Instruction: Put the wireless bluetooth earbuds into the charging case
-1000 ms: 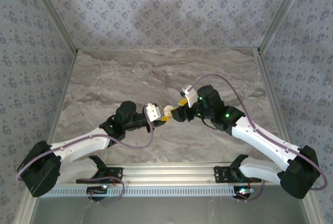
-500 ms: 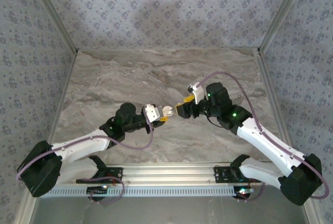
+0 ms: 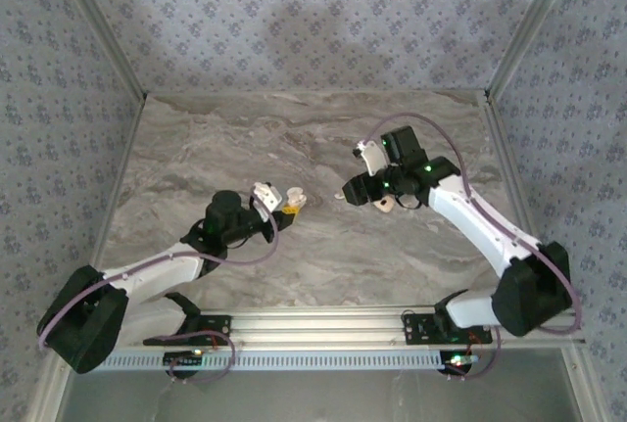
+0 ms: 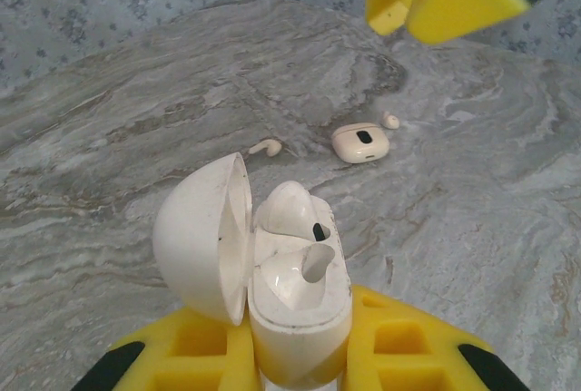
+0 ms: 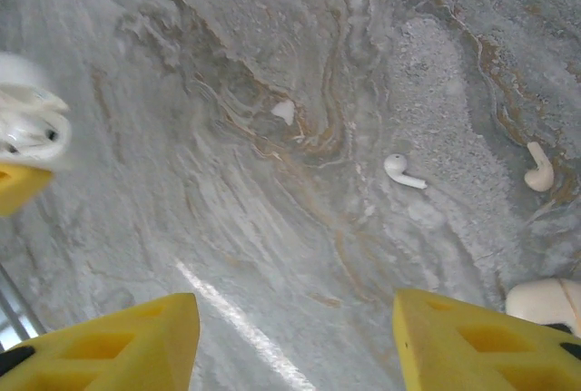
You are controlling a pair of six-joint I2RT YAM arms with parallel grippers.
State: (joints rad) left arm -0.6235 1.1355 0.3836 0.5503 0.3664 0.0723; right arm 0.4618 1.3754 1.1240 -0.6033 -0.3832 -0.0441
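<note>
Left wrist view: the left gripper has its yellow jaws clamped on the white rounded charging case, whose lid is swung open to the left. Beyond it on the grey marbled bench lie a tiny white curved earbud, a pinkish-tan squarish piece and a second earbud. Farther off, the right gripper hangs over the bench, jaws spread wide.

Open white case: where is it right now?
The open white case is clamped in the left tool, lid swung leftward in the left wrist view; a loose earbud lies on the marble table beyond it.
</note>
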